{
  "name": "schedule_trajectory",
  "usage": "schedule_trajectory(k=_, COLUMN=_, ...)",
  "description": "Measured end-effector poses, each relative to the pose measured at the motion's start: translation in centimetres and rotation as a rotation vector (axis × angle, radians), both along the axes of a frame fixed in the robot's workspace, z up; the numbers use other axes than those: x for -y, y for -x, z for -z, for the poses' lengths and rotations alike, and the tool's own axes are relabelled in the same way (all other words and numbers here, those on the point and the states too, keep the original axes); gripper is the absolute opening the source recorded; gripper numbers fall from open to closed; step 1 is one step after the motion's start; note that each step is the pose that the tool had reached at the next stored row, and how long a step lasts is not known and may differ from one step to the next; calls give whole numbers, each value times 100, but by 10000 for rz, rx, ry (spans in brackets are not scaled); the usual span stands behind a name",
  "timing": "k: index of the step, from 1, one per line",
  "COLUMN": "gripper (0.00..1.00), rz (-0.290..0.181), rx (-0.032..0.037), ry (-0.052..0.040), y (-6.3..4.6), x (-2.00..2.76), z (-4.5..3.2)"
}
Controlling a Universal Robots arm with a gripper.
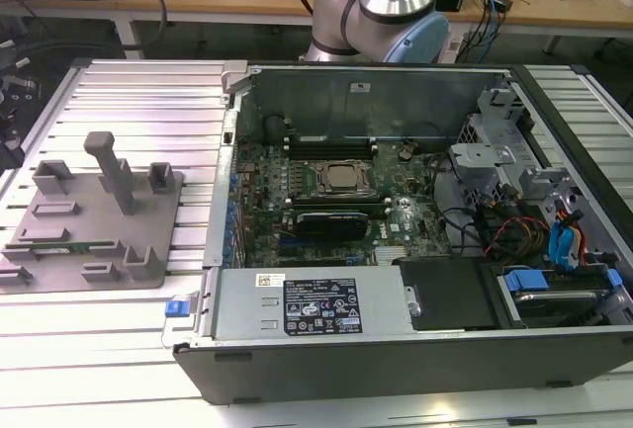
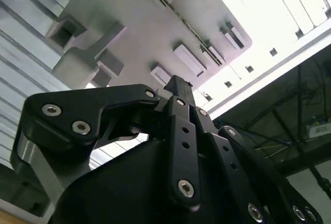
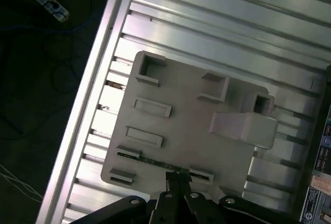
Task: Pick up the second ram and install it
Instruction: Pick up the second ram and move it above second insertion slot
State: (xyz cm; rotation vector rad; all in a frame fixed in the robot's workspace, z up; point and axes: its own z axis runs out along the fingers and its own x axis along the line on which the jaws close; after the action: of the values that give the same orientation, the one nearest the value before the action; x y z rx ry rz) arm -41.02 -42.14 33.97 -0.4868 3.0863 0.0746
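Ahead of the fingertips (image 3: 174,180), ram (image 3: 150,160) in tray (image 3: 181,125): likely light, stiff, fragile; pinch flat faces. Gripper (image 3: 178,174) fingers together, empty.

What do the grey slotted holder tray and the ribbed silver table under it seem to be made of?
The grey slotted holder tray looks like plastic, perhaps printed: matt, evenly grey, chunky blocky forms. The ribbed silver table is likely aluminium: a bright brushed-looking sheen on long straight ribs that catch the light.
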Motion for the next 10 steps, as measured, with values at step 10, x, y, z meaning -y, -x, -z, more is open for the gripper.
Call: schedule_trajectory(k=10, gripper=8, rz=-2370, rx=1, ry=5, y=0, x=0, z=4)
